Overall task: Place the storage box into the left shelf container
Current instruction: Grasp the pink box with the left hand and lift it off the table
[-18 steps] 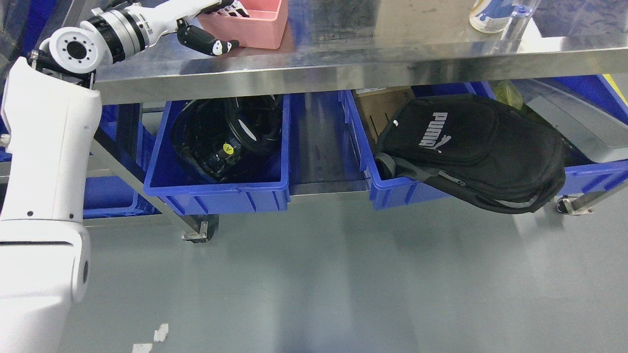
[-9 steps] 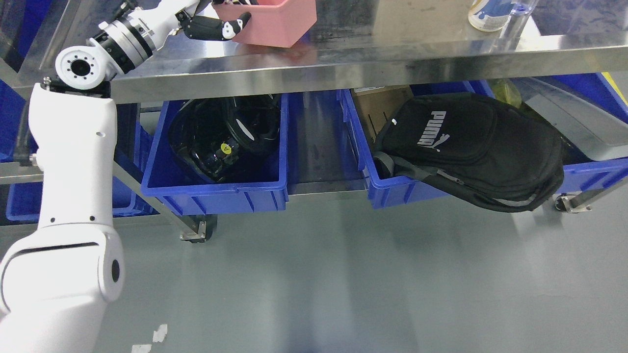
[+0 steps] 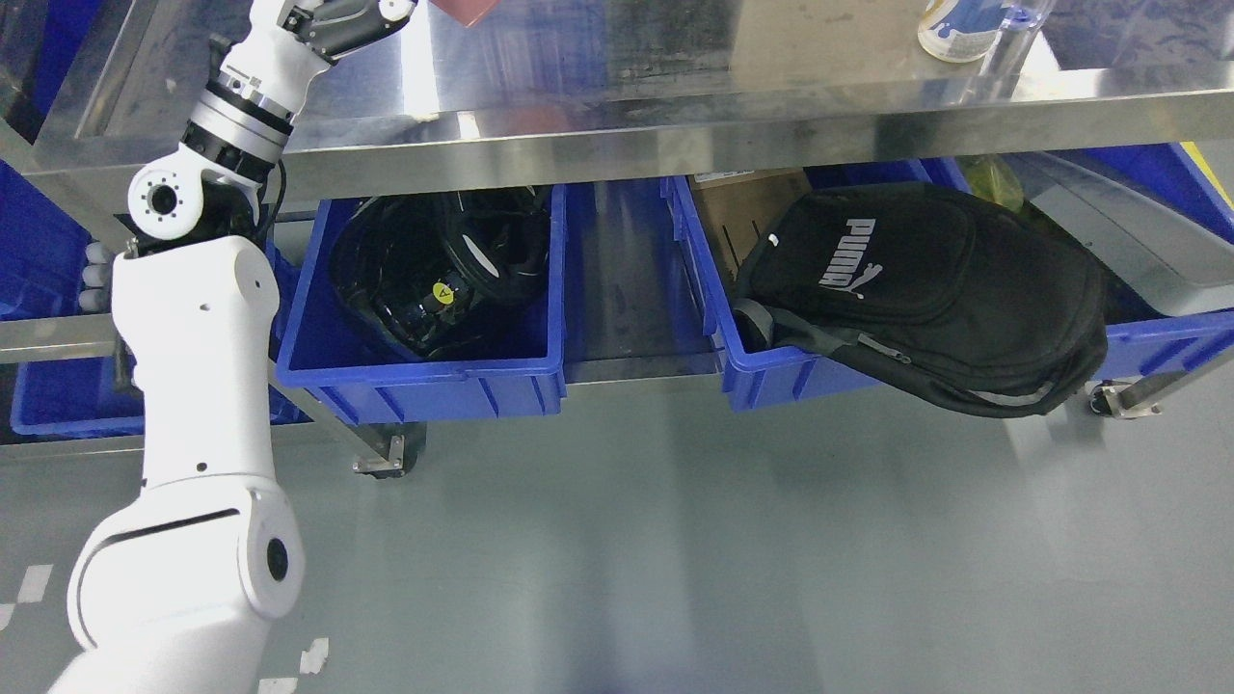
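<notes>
Grey workshop floor, smooth, with a stainless steel table [image 3: 675, 116] on castors standing across the upper part of the head view; blue bins line the shelf beneath it.

Item: left hand [image 3: 337, 21], at the top edge, arm rising from the lower left. Only its dark knuckles show; it is clenched on the storage box.

Item: storage box [image 3: 468, 10], pink, a mere corner visible at the top edge just right of the hand, above the tabletop. Right arm not seen.

Item: left shelf container [image 3: 424, 371], blue, open-topped, under the table's front lip. It already holds a black helmet [image 3: 434, 265] that fills most of it.

Handling note, as judgement: the box would need to come forward clear of the table edge, then down and in under the lip, kept level. Free room lies mainly at the front right corner of the bin.

Obstructions: the table's overhanging edge; the helmet; the robot's own forearm just left of the bin.

Other stock: right blue bin [image 3: 771, 381] with a black backpack [image 3: 925, 289] draped over its rim and a cardboard box [image 3: 742, 207] behind; a bottle [image 3: 950, 29] on the tabletop, far right.
</notes>
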Controlling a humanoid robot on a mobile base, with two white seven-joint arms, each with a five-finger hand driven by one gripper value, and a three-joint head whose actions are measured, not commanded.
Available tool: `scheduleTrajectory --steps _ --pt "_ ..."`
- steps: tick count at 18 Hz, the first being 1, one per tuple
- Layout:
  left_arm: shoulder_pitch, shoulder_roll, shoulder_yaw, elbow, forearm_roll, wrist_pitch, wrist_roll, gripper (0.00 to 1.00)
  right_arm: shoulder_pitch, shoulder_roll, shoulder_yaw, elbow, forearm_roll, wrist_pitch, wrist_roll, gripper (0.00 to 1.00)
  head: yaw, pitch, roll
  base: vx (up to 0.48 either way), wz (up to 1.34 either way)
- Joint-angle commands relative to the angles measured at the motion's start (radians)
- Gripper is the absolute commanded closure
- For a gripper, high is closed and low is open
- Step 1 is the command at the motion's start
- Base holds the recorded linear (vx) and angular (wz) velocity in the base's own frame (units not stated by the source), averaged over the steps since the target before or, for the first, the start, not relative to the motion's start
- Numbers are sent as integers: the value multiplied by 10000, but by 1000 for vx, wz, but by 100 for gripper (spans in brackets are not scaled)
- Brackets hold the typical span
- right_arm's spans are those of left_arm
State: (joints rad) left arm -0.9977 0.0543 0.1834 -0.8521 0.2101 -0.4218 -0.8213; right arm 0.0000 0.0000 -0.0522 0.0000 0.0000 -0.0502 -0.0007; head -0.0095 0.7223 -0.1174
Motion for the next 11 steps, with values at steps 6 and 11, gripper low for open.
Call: scheduleTrajectory --steps 6,11 --pt "4617 -368 -710 -7012 5016 659 1400 98 -31 -175 -15 -174 -215 11 -24 0 0 0 0 0 20" --pt "7242 -368 -1464 -8277 5032 -336 1878 98 -46 -175 0 -174 -215 11 -24 0 0 1 0 35 538"
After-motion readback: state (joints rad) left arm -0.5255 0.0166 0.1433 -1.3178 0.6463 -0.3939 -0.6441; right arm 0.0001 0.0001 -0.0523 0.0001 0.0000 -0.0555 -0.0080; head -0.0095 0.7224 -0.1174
